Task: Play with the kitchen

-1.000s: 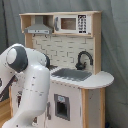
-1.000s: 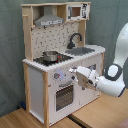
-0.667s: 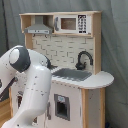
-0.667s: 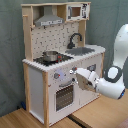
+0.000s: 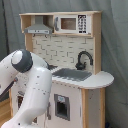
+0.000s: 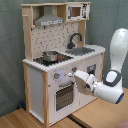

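- Kitchen, a large white and light-wood toy play kitchen (image 6: 60, 75) with a grey hood (image 6: 50, 21), stands on the wooden floor against a grey curtain in both exterior views; in the first exterior view (image 5: 80, 75) my white arm (image 5: 30, 90) covers its lower left part.
- On its top I see a black curved faucet (image 6: 75, 39) behind the sink (image 6: 82, 50), and a small steel pot (image 6: 50, 56) on the dark stovetop (image 6: 51, 60). Below are round knobs (image 6: 56, 76) and the oven door with a window (image 6: 63, 96).
- My claw (image 6: 73, 75) is in front of the knob row, just beside the knob above the oven door, in the second exterior view. I cannot tell from these pictures if it is spread or pressed together, or if it already touches a knob.
- Compared with one second ago, my wrist has come a little closer to the front panel and a little lower, away from the knobs.
- I judge that I am moving down toward the oven door handle, so the playing is only at its beginning.
- Next move needs careful alignment, because a small handle can slip from the grip easily.
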Robot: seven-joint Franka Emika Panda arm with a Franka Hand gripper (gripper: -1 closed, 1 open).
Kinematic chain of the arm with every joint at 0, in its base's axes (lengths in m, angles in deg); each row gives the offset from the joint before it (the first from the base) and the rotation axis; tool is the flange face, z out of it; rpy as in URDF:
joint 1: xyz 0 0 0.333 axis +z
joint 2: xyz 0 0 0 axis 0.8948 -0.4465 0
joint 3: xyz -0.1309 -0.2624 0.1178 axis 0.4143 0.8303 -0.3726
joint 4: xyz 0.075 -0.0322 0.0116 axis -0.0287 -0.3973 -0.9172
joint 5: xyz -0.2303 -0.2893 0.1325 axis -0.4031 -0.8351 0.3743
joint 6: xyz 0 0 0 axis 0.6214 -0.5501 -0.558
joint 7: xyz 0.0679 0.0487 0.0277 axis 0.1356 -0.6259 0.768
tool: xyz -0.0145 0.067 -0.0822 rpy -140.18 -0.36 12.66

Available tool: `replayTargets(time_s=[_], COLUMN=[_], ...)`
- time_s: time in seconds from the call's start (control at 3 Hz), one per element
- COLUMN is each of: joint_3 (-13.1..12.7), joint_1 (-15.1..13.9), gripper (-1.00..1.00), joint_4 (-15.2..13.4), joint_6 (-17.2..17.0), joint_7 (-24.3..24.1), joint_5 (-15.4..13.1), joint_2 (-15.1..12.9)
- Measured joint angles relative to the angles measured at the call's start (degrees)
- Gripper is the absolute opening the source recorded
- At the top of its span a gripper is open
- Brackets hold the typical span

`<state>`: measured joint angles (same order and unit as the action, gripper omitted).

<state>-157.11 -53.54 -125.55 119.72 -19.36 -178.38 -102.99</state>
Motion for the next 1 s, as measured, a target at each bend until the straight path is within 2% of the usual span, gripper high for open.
replayTargets(time_s=[0.67,1.0], joint_3=[2.9,2.9], joint_1=[5.1,5.3], gripper=[1.00,1.00], joint_4=[4.3,5.8], joint_6=[-7.2,-12.8], joint_7=[-1.7,-3.7], joint_5=[-1.6,-1.7], joint_2=[-6.5,-8.2])
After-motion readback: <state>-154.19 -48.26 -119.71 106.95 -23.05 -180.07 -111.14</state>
